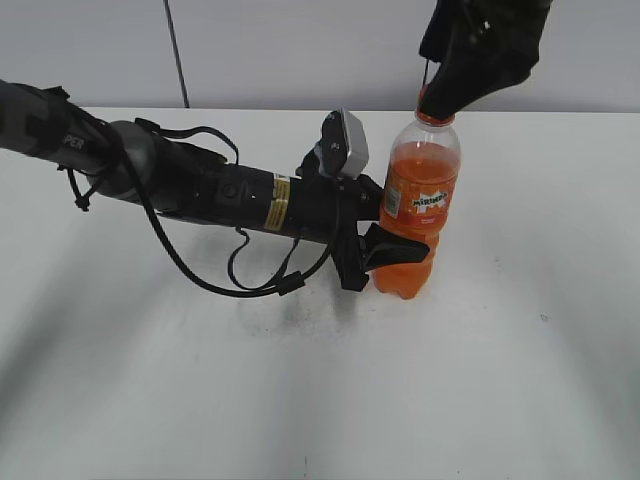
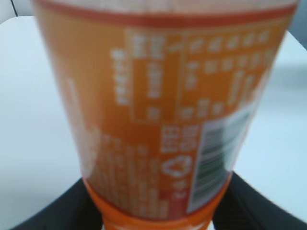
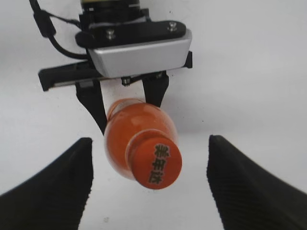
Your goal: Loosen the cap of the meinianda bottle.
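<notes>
The meinianda bottle (image 1: pixel 418 205) stands upright on the white desk (image 1: pixel 300 400), toward the far edge & right of centre, well clear of the near edge. Orange liquid fills it up to the shoulder; Mirinda label faces the exterior cam.

Left gripper (image 1: pixel 385 248) comes in horizontally from the left side of the desk w/ its black arm (image 1: pixel 200 185) and looped cables. Its jaws are closed on the bottle's lower waist, one black finger on either side, touching the plastic. Left wrist view: label back (text panel, barcode) fills the frame, blurred, w/ dark jaw tips at both bottom corners hugging the bottle (image 2: pixel 163 120).

Right gripper (image 1: pixel 440 95) hangs above the bottle top, at the far edge. In ext. view its dark body covers the cap, so contact can't be judged there. Right wrist view looks straight down: the cap (image 3: pixel 157 165) w/ dark print sits centred between the two black ribbed fingers (image 3: pixel 57 187), clear gaps on both sides. Jaws wide open, holding nothing. Cap is on the neck. The left gripper's silver cam housing (image 3: pixel 139 52) shows just beside the bottle.
</notes>
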Available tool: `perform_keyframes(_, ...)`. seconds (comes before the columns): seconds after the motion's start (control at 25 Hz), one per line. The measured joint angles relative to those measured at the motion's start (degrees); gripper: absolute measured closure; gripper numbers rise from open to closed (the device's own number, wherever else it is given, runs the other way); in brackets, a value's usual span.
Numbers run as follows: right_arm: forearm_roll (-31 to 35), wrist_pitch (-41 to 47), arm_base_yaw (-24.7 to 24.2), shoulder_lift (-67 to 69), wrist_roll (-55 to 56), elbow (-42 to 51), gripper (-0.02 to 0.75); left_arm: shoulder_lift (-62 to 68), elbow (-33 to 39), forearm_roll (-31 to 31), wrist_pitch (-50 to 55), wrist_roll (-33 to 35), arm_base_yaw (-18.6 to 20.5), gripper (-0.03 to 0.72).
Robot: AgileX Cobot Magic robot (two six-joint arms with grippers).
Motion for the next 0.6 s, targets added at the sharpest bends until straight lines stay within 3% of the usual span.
perform_keyframes(0.16,2.6,0.0,0.0,-2.8,13.4,0.0,0.171,0.0,0.0,0.0,0.0,0.0,0.0,0.307)
perform_keyframes(0.28,2.1,0.0,0.0,-4.1,36.2,0.0,0.171,0.0,0.0,0.0,0.1,0.0,0.0,0.307)
perform_keyframes(0.4,-3.1,0.0,0.0,-4.0,61.0,0.0,0.17,0.0,0.0,0.0,0.1,0.0,0.0,0.307)
perform_keyframes(0.6,-5.7,0.0,0.1,-2.8,69.4,0.0,0.173,0.0,0.0,0.0,0.0,0.0,0.0,0.307)
